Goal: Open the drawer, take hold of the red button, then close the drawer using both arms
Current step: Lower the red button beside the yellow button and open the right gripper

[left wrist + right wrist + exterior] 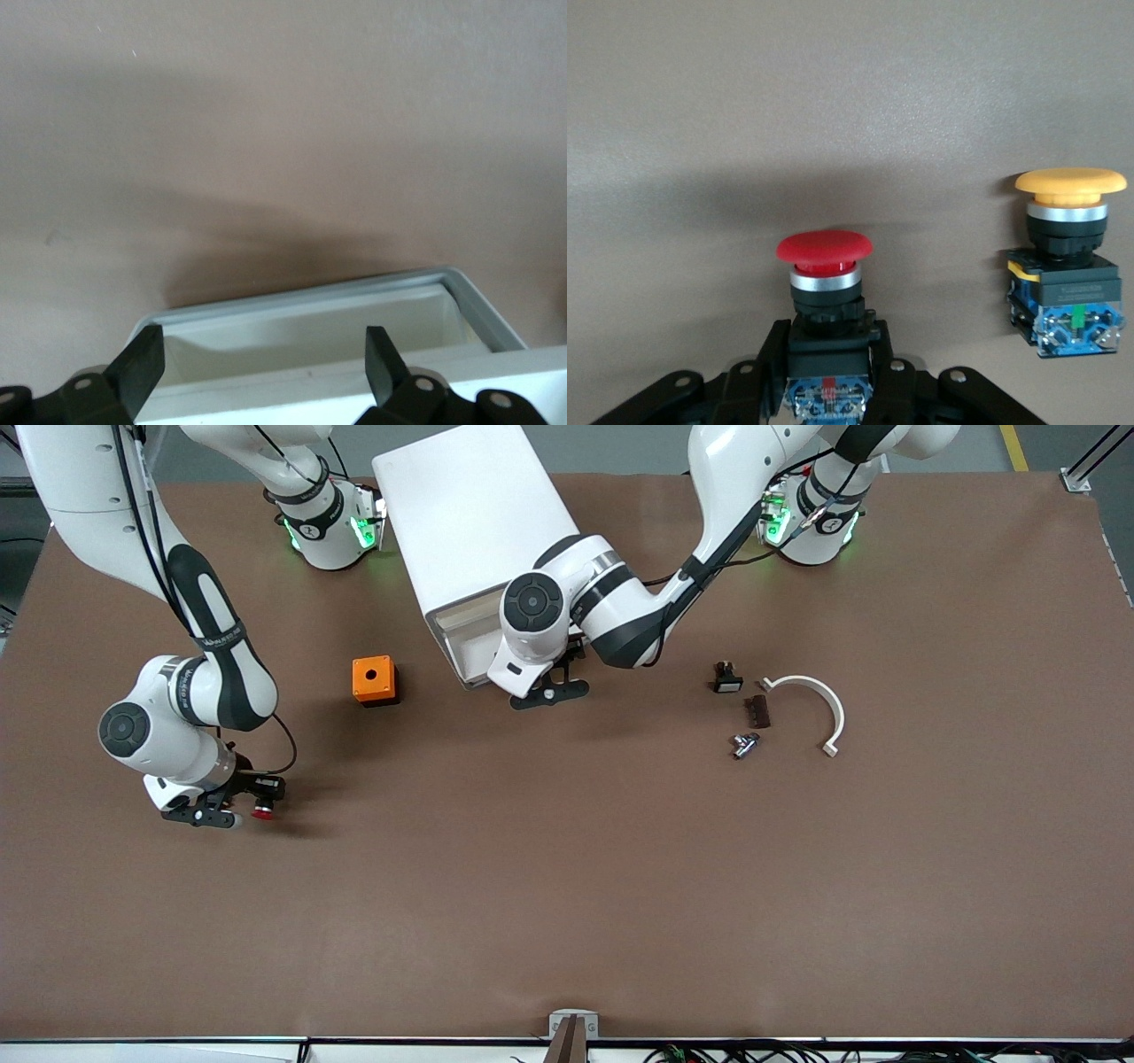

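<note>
My right gripper [232, 812] is shut on the red-capped button [262, 811], low over the table at the right arm's end. In the right wrist view my right gripper [830, 376] clamps the black body of the button [825, 252] with the red cap sticking out ahead. The white cabinet [469, 522] stands between the arms' bases. One drawer [465, 642] is out a little. My left gripper [549, 691] is open at the drawer's front. In the left wrist view my left gripper [266, 350] straddles the drawer's white tray [310, 299], which looks empty.
A yellow-capped button [1070, 257] lies beside the red one. An orange box with a hole [374, 680] stands near the cabinet. A small black part [726, 679], a brown piece [756, 711], a metal fitting [744, 744] and a white curved clamp [811, 708] lie toward the left arm's end.
</note>
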{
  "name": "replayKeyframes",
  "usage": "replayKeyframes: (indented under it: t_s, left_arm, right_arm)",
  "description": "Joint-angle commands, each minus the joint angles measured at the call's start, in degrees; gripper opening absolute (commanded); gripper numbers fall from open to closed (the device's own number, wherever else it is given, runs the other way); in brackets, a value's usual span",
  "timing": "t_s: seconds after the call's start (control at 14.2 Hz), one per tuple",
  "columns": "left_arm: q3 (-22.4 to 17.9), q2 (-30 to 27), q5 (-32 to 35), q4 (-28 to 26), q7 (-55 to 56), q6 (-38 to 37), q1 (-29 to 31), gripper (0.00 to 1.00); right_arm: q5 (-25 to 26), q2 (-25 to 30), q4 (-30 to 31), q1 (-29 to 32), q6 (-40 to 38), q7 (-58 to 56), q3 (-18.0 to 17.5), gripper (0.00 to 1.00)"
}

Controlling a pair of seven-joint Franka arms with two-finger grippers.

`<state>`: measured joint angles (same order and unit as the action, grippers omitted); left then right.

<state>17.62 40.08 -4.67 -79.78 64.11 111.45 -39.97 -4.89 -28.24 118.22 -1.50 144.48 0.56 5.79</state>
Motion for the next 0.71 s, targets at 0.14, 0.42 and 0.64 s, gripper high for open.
replayKeyframes:
  t_s: [0.14, 0.42, 0.64]
  left_arm:
    - [0.22, 0.61, -4.21, -0.11, 0.23, 0.53, -2.04, 1.0]
    - [0.13, 1.49, -6.75, -0.11, 0.31, 0.53, -3.0, 1.0]
    - [0.22, 1.49, -8.77, -0.11, 0.31, 0.53, -3.27, 1.0]
  right_arm:
    - [-0.82, -1.64, -1.24, 0.45, -0.51, -0.03, -0.78, 0.31]
    - [-0.82, -1.11, -3.08, 0.53, -2.0, -0.55, -0.78, 1.0]
    - [-0.82, 1.6, -7.2, 0.53, -12.08, -0.64, -0.78, 1.0]
